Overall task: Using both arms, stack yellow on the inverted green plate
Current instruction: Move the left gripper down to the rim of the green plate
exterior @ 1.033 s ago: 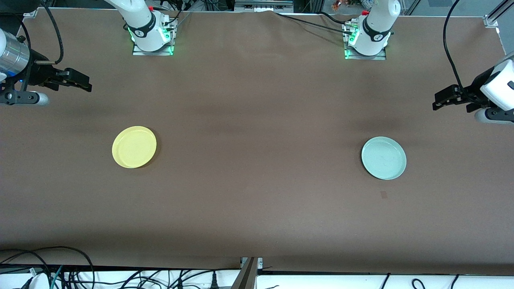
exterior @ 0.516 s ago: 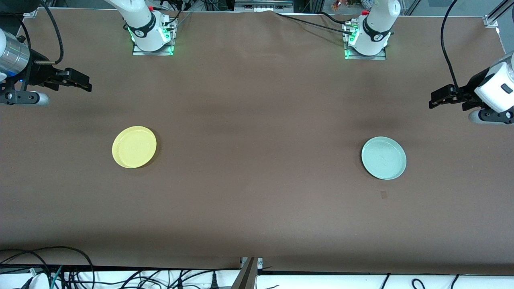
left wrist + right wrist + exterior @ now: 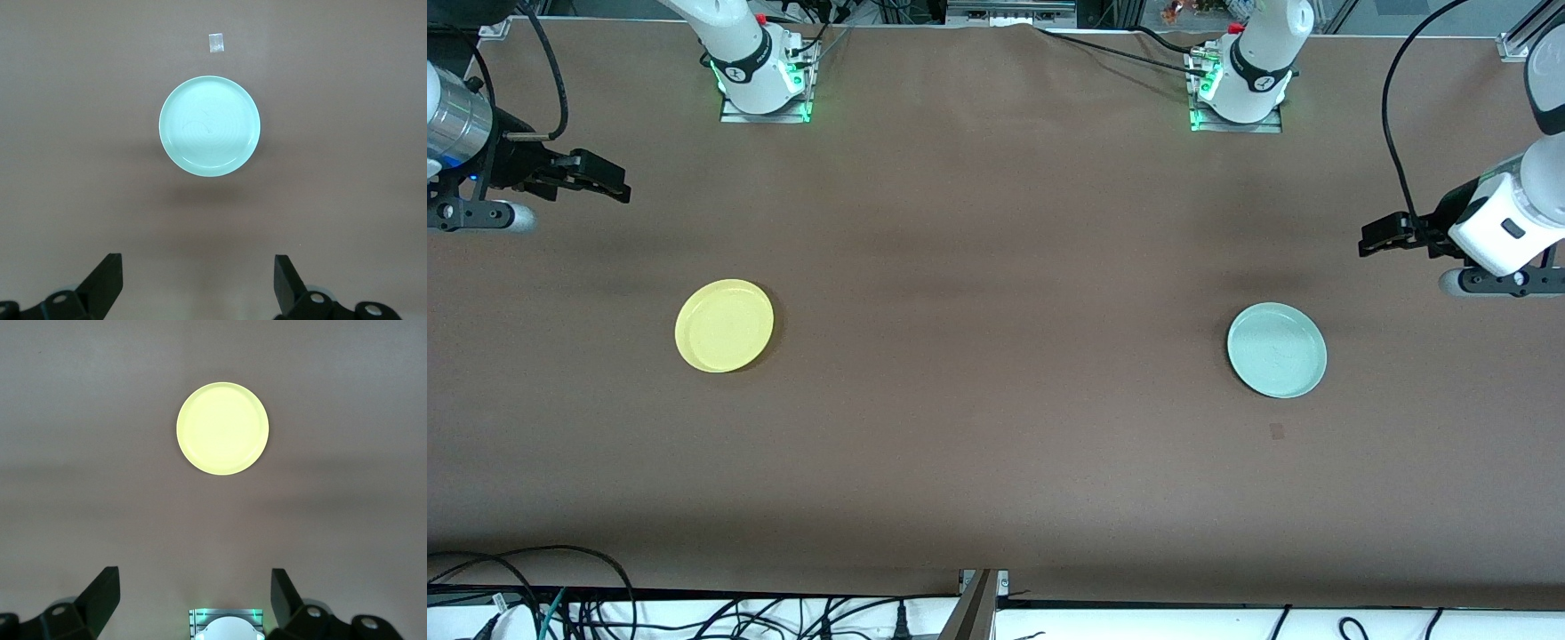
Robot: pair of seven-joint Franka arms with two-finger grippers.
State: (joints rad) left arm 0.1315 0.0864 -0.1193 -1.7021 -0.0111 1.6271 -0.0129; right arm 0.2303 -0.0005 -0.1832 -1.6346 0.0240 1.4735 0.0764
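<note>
The yellow plate point(image 3: 724, 325) point(image 3: 222, 429) lies flat, hollow side up, on the brown cloth toward the right arm's end of the table. The green plate point(image 3: 1276, 349) point(image 3: 209, 125) also lies flat with its rim up, toward the left arm's end. My left gripper point(image 3: 1371, 242) point(image 3: 198, 280) hangs open over bare cloth near that end's edge, apart from the green plate, with nothing between its fingers. My right gripper point(image 3: 615, 185) point(image 3: 195, 597) is open and empty too, over bare cloth at its own end, apart from the yellow plate.
A small square tape mark point(image 3: 1276, 432) point(image 3: 215, 43) sits on the cloth just nearer the front camera than the green plate. The two arm bases point(image 3: 763, 80) point(image 3: 1238, 89) stand along the table's edge farthest from the front camera. Cables hang off the edge nearest it.
The left arm has swung, carrying its open gripper over the cloth toward the green plate. The right arm and both plates have not moved.
</note>
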